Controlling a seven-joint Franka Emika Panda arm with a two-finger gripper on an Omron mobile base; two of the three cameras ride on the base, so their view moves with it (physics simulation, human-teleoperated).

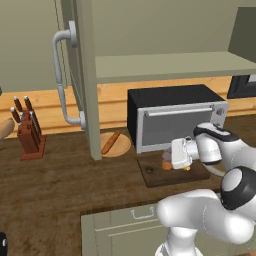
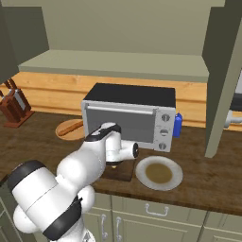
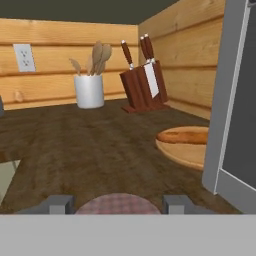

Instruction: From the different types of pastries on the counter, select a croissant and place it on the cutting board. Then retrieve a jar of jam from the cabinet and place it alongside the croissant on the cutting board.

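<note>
Right up against the hand camera is the reddish lid of the jar of jam (image 3: 118, 204), sitting between the two grey fingers (image 3: 59, 204) of the hand (image 1: 170, 161), so it's closed on the jar. From the left base view the hand hangs low over the dark cutting board (image 1: 152, 176) in front of the toaster oven (image 1: 175, 120), with the orange jar showing just past the white wrist. A bit of yellow croissant (image 1: 186, 168) peeks out on the board right beside it.

Further along the bench (image 1: 60, 185) there's a round light-wood disc (image 1: 116, 143) with a baguette-looking thing on it, a knife block (image 1: 29, 131), and a white pot of wooden utensils (image 3: 90, 88). The cabinet (image 1: 85, 75) door stands open. A brown-centred plate (image 2: 159, 172) sits right of the board.
</note>
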